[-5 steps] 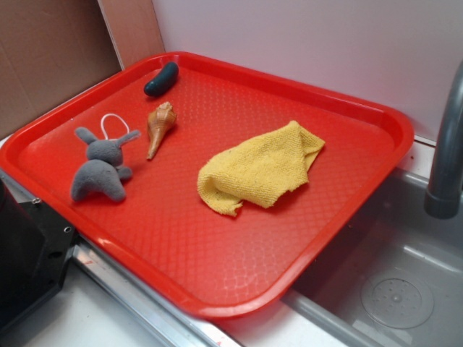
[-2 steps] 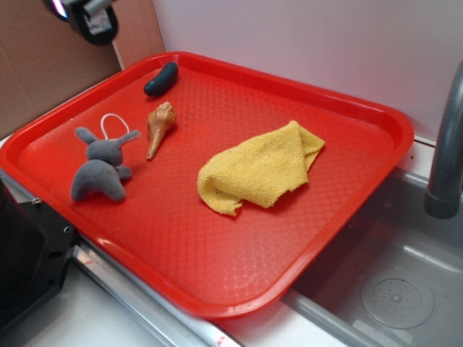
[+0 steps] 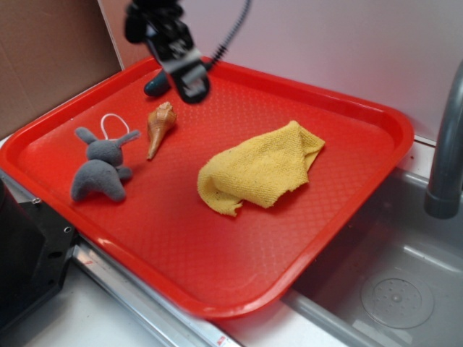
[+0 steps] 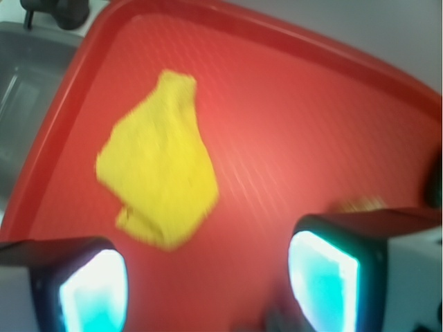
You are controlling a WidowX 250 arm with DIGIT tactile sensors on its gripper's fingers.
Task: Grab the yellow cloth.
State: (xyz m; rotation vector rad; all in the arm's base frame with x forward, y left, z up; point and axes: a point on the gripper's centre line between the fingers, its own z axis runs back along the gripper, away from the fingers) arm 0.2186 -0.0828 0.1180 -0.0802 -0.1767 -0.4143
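Observation:
The yellow cloth (image 3: 259, 169) lies crumpled on the right half of the red tray (image 3: 217, 246). In the wrist view the yellow cloth (image 4: 158, 160) shows blurred, ahead and left of the jaws. My gripper (image 3: 189, 81) hangs in the air above the tray's far left part, well to the left of and behind the cloth. In the wrist view my gripper (image 4: 208, 277) is open and empty, with only red tray between the two pads.
A grey plush bunny (image 3: 101, 168) lies at the tray's left. A tan seashell (image 3: 160, 126) and a dark green object (image 3: 155, 85) lie near the back left. A grey faucet (image 3: 445, 144) and sink (image 3: 391, 289) are on the right. A cardboard wall stands at the left.
My gripper has come in from the top left corner, moving right and down over the tray's back left part. The cloth and other objects have not moved.

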